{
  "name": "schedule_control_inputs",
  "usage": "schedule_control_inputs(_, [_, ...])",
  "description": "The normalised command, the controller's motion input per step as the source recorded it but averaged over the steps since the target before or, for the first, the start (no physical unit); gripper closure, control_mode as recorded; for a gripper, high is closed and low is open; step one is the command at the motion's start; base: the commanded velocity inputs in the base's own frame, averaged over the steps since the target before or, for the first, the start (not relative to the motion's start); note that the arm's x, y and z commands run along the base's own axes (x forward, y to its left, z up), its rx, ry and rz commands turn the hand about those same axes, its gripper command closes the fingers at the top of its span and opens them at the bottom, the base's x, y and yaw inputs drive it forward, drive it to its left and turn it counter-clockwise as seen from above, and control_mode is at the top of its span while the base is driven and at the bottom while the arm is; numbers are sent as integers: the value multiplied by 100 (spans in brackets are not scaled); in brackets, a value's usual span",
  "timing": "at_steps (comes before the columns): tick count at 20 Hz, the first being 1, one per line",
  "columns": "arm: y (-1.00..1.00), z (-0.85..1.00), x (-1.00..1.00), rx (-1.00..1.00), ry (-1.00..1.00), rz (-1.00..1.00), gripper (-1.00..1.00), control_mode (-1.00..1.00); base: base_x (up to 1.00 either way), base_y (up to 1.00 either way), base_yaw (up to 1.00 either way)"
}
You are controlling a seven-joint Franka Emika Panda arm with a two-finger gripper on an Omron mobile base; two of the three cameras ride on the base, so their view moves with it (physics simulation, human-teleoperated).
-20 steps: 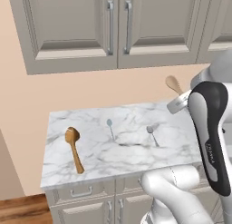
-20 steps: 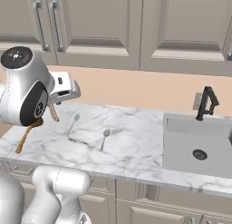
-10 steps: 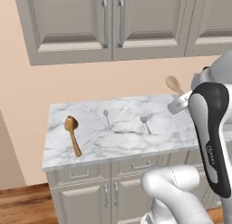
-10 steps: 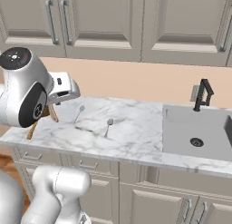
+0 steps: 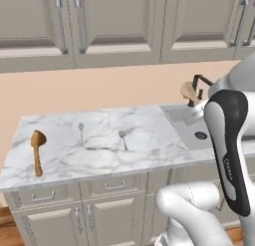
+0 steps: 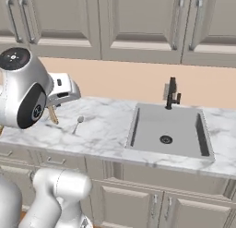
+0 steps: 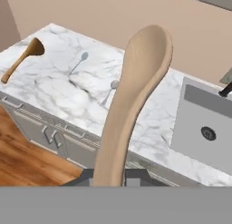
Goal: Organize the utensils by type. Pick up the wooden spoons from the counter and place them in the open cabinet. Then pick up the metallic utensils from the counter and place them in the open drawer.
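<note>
My gripper is shut on the handle of the smaller pale tan wooden spoon, held up above the counter. In the left base view that spoon's bowl sticks up beside my arm, over the sink's edge. In the right base view its handle hangs below the hand. The large orange-brown wooden spoon lies at the counter's left end. The teal spoon and the silver-grey spoon lie mid-counter. The open drawer and open cabinet are out of view.
A steel sink with a black faucet is set into the counter's right part. Wall cabinets above have shut doors. Drawers and doors below the counter are shut. Wood floor lies in front.
The base has moved, so the whole scene shifted left in both base views and the sink came into view. The tan spoon stays held in the gripper. The counter spoons have not moved.
</note>
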Motion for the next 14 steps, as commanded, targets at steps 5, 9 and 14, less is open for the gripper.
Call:
schedule_control_inputs(5, [0, 0, 0, 0, 0, 0, 100, 100, -27, -100, 0])
schedule_control_inputs(9, [0, 0, 0, 0, 0, 0, 100, 100, -26, -100, 0])
schedule_control_inputs(14, [0, 0, 0, 0, 0, 0, 100, 100, -45, -94, 0])
